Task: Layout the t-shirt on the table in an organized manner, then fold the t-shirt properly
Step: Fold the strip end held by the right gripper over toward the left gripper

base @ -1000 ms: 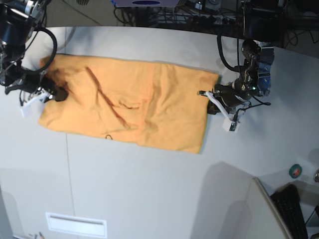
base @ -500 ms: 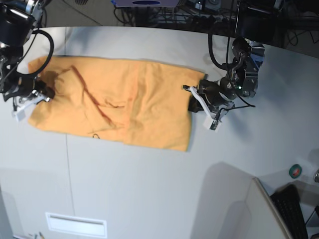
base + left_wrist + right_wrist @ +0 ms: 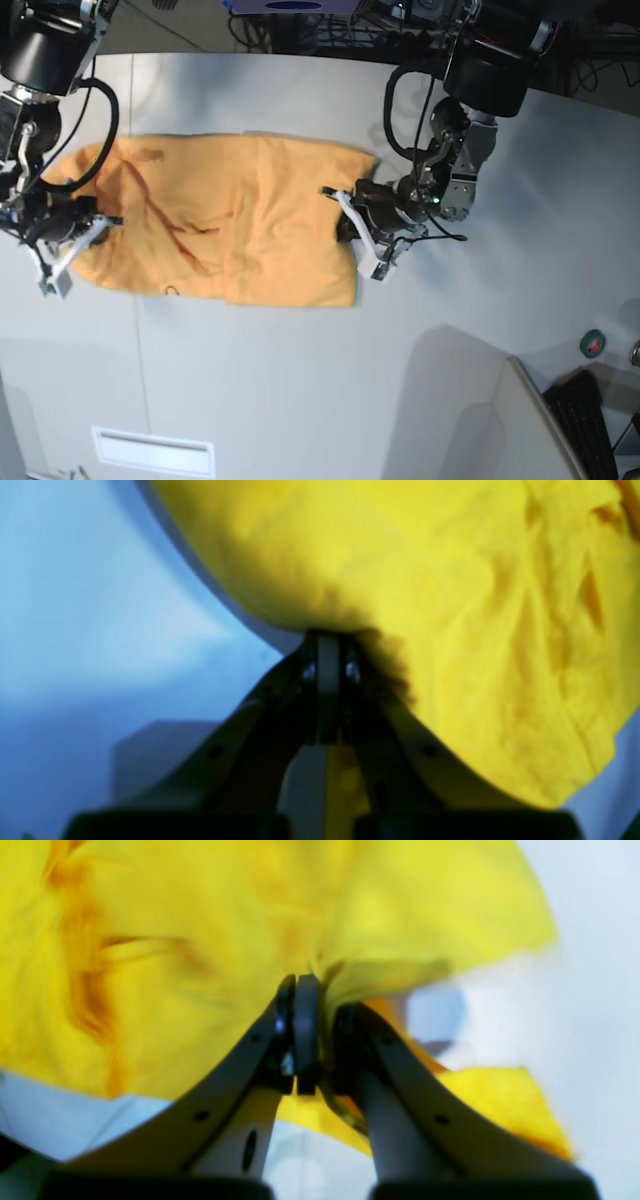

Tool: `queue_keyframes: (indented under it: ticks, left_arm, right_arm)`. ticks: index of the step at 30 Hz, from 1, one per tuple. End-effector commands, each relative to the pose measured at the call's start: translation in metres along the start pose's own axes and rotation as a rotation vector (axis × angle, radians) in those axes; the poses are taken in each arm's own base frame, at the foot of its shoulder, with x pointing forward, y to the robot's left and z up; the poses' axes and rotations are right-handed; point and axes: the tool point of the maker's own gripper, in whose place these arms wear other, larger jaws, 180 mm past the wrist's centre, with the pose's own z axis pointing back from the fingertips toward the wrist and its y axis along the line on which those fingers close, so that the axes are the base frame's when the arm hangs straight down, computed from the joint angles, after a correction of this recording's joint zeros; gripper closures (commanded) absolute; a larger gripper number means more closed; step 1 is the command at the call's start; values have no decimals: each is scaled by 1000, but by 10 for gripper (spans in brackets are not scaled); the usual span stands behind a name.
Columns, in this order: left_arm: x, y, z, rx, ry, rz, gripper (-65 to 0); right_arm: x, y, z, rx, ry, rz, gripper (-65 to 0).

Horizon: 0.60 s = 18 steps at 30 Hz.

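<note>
wide pale grey-white tabletop carries the large light-orange cotton t-shirt, spread flat across its far-left part, creased, thin dark line marks on top. left gripper pinches the shirt's edge at base view's right, jaws pressed together on cloth. right gripper pinches the opposite edge, fabric bunched between its jaws.

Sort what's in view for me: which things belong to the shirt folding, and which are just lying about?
Part of the job:
- t-shirt, spread out flat
- table under it
- left gripper, shut on the shirt's edge
- right gripper, shut on the opposite edge

Just lying about:
- roll of tape, at the table's edge
- keyboard, in the corner
- cables behind the table
</note>
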Motion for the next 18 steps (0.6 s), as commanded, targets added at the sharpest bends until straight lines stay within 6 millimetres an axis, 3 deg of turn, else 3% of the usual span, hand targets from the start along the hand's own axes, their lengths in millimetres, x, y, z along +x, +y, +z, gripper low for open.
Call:
queue_keyframes:
  ticks: [1, 4, 8, 18]
  left_arm:
    - [8, 2, -1, 15, 3, -23, 0]
    - [13, -6, -4, -2, 6, -57, 0]
    - [22, -17, -9, -23, -2, -77, 0]
    - [21, -18, -8, -23, 2, -82, 0]
  right_arm:
    - [20, 1, 7, -14, -52, 6, 0]
    - [28, 15, 9, -24, -70, -9, 0]
    - [36, 50, 8, 15, -89, 51, 0]
    - [43, 131, 1, 118, -99, 103, 0]
